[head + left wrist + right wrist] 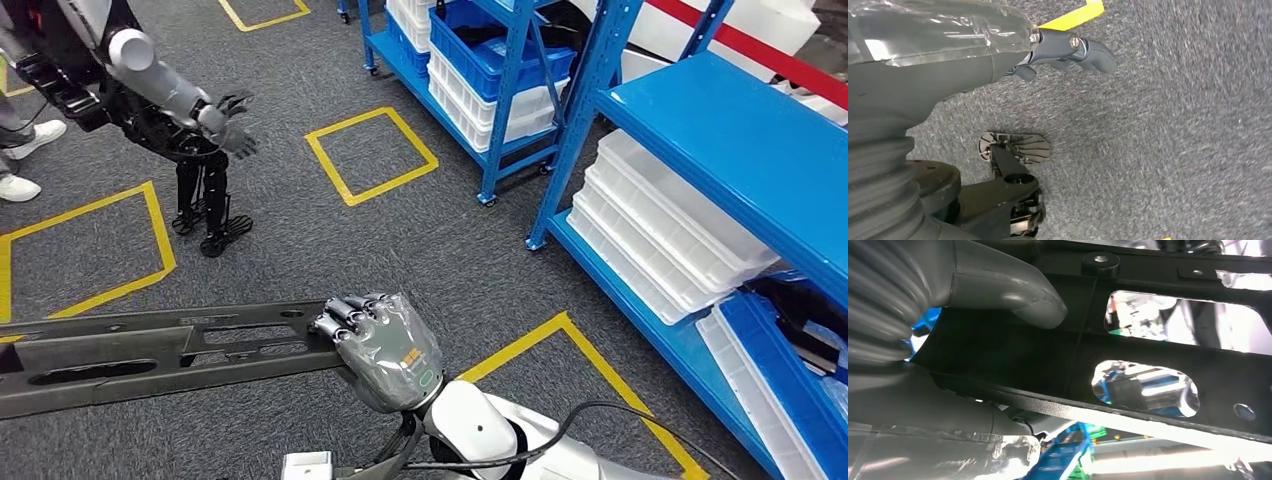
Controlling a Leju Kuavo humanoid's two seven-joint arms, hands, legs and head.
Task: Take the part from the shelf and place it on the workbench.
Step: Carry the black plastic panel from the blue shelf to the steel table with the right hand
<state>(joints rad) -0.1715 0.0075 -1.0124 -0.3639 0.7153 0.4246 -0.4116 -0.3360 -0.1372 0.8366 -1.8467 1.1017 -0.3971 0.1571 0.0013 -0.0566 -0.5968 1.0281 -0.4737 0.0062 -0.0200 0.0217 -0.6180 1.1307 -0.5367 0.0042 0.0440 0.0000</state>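
Head view, looking forward and down over grey carpet marked with yellow floor squares point(372, 153). The right hand point(385, 345) is clamped on the near right end of the part point(150, 350), a long, flat, dark panel pierced by slots, which extends leftward across the lower part of the scene, carried clear of the floor and roughly level. The fingers point(345, 315) curl over the panel's far edge; in the right wrist view the thumb point(1013, 295) lies against the part's dark face point(1148, 350) beside two of its cut-outs, so the grip appears to pinch the edge from both sides, a hold judged suited to a thin, long piece that would otherwise droop or swing. The left hand point(1068, 50) hangs over the carpet with its fingers loosely apart and nothing in them. At right stands the blue shelf point(720, 130), stacked with white bins point(660, 230); a second blue rack point(490, 60) with blue and white crates stands farther off. Another robot point(160, 90) stands at far left, one arm extended. The part seems already off the shelf; carrying remains, and no workbench is identifiable here.
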